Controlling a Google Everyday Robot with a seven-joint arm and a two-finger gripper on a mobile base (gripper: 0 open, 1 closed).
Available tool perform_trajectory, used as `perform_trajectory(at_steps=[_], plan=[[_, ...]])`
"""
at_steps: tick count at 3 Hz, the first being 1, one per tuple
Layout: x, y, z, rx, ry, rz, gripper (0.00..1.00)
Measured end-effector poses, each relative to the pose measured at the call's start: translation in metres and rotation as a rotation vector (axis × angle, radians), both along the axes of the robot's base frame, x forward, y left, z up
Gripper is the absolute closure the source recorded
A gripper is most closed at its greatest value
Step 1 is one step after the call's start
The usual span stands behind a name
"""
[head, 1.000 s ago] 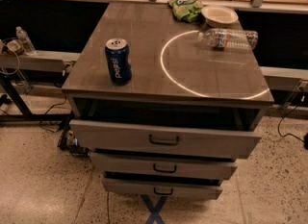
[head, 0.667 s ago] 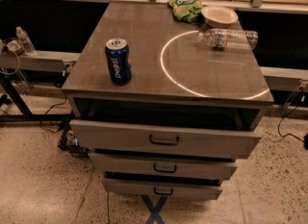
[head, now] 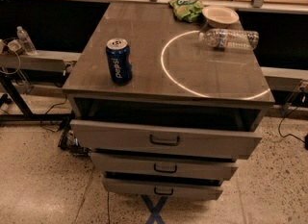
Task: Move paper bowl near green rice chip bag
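Observation:
The paper bowl [head: 220, 15] is a shallow cream-white bowl standing upright at the far right of the cabinet top [head: 144, 74]. The green rice chip bag [head: 186, 8] lies just left of it at the far edge, about touching the bowl's rim. The gripper and arm are not in view.
A clear plastic water bottle [head: 229, 39] lies on its side just in front of the bowl. A blue Pepsi can [head: 119, 60] stands at the near left. A ring of light [head: 207, 64] marks the top. Three drawers [head: 163, 143] below stand partly open. A small bottle [head: 25, 40] sits at far left.

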State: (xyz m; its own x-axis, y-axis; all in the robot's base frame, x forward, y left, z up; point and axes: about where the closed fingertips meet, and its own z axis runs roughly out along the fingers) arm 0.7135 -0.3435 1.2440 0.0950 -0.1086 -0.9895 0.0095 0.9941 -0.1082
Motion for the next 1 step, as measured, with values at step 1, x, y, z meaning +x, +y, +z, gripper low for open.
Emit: perform_trajectory(at_steps=[1], plan=[[-0.0085,0.0064,0.0335,0.012,-0.053,0.036,0.0]])
